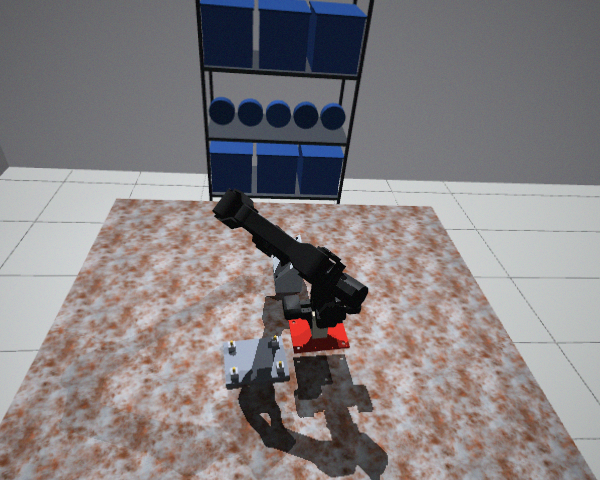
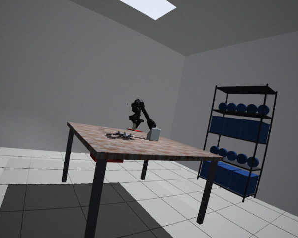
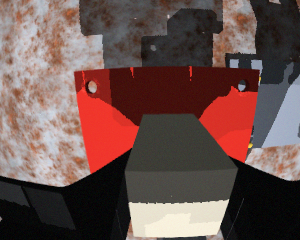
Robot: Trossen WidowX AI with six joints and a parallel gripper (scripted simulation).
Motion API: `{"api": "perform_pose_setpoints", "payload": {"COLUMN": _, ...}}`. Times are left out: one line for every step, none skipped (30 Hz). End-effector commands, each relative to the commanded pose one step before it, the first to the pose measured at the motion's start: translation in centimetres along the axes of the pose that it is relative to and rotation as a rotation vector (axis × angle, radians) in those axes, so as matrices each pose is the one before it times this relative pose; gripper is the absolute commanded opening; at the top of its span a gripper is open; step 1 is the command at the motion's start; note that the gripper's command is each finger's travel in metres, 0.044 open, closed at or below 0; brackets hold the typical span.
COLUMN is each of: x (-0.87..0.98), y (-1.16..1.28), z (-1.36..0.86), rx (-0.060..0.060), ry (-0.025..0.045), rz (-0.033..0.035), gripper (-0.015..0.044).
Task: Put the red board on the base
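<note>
The red board [image 1: 336, 338] [image 2: 138, 131] [image 3: 100, 145] hangs above the table, roughly level, with its shadow apart from it. Its square handle [image 1: 319, 329] [image 3: 181, 187] points up. My gripper [image 1: 319, 321] [image 2: 134, 125] [image 3: 170, 151] is shut on the handle, with one finger on each side in the wrist view. Two corner holes show at the board's far edge there; the near ones are hidden. The grey base [image 1: 248, 356] [image 2: 122, 135] [image 3: 285, 117] stands on the table, left of the board in the top view. Its four posts carry gold pins, clear of the board.
A grey block [image 1: 288, 281] [image 2: 153, 134] stands on the table by the arm's foot, behind the base and board in the top view. The arm's shadow falls across the base and the table [image 1: 135, 310] [image 2: 169, 150]. A shelf rack [image 1: 278, 140] stands beyond the table.
</note>
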State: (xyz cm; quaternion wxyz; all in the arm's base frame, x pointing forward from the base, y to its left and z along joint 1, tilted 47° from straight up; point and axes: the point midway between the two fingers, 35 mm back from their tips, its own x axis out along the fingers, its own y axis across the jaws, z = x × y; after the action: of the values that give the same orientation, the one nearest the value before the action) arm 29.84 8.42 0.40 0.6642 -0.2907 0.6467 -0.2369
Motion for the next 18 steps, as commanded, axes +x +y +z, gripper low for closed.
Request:
{"api": "perform_pose_setpoints", "payload": {"x": -0.06, "y": -0.928, "z": 0.201, "rx": -0.0082, "ry": -0.00088, "rz": -0.00121, "gripper": 0.0}}
{"api": "perform_pose_setpoints", "payload": {"x": -0.015, "y": -0.236, "z": 0.065, "rx": -0.0008, "ry": -0.00029, "rz": 0.00007, "gripper": 0.0}}
{"api": "perform_pose_setpoints", "payload": {"x": -0.015, "y": -0.241, "z": 0.064, "rx": -0.0008, "ry": -0.00029, "rz": 0.00004, "gripper": 0.0}}
{"api": "perform_pose_setpoints", "payload": {"x": -0.014, "y": -0.241, "z": 0.062, "rx": -0.0008, "ry": -0.00029, "rz": 0.00002, "gripper": 0.0}}
{"api": "perform_pose_setpoints", "payload": {"x": -0.014, "y": -0.242, "z": 0.06, "rx": -0.0008, "ry": -0.00029, "rz": -0.00001, "gripper": 0.0}}
{"api": "perform_pose_setpoints", "payload": {"x": -0.013, "y": -0.243, "z": 0.058, "rx": -0.0008, "ry": -0.00028, "rz": -0.00004, "gripper": 0.0}}
{"api": "perform_pose_setpoints", "payload": {"x": -0.013, "y": -0.244, "z": 0.056, "rx": -0.0008, "ry": -0.00028, "rz": -0.00006, "gripper": 0.0}}
{"api": "perform_pose_setpoints", "payload": {"x": -0.012, "y": -0.245, "z": 0.054, "rx": -0.0008, "ry": -0.00027, "rz": -0.00009, "gripper": 0.0}}
{"api": "perform_pose_setpoints", "payload": {"x": -0.012, "y": -0.245, "z": 0.052, "rx": -0.0008, "ry": -0.00026, "rz": -0.00012, "gripper": 0.0}}
{"api": "perform_pose_setpoints", "payload": {"x": -0.011, "y": -0.246, "z": 0.05, "rx": -0.0008, "ry": -0.00026, "rz": -0.00014, "gripper": 0.0}}
{"api": "perform_pose_setpoints", "payload": {"x": -0.011, "y": -0.247, "z": 0.047, "rx": -0.0008, "ry": -0.00025, "rz": -0.00017, "gripper": 0.0}}
{"api": "perform_pose_setpoints", "payload": {"x": -0.01, "y": -0.247, "z": 0.045, "rx": -0.0008, "ry": -0.00025, "rz": -0.0002, "gripper": 0.0}}
{"api": "perform_pose_setpoints", "payload": {"x": -0.01, "y": -0.248, "z": 0.043, "rx": -0.0008, "ry": -0.00024, "rz": -0.00022, "gripper": 0.0}}
{"api": "perform_pose_setpoints", "payload": {"x": -0.009, "y": -0.249, "z": 0.041, "rx": -0.0007, "ry": -0.00023, "rz": -0.00025, "gripper": 0.0}}
{"api": "perform_pose_setpoints", "payload": {"x": -0.009, "y": -0.249, "z": 0.039, "rx": -0.0007, "ry": -0.00022, "rz": -0.00028, "gripper": 0.0}}
{"api": "perform_pose_setpoints", "payload": {"x": -0.008, "y": -0.25, "z": 0.037, "rx": -0.0007, "ry": -0.00022, "rz": -0.0003, "gripper": 0.0}}
{"api": "perform_pose_setpoints", "payload": {"x": -0.008, "y": -0.251, "z": 0.035, "rx": -0.0007, "ry": -0.00021, "rz": -0.00033, "gripper": 0.0}}
{"api": "perform_pose_setpoints", "payload": {"x": -0.007, "y": -0.251, "z": 0.033, "rx": -0.0007, "ry": -0.0002, "rz": -0.00035, "gripper": 0.0}}
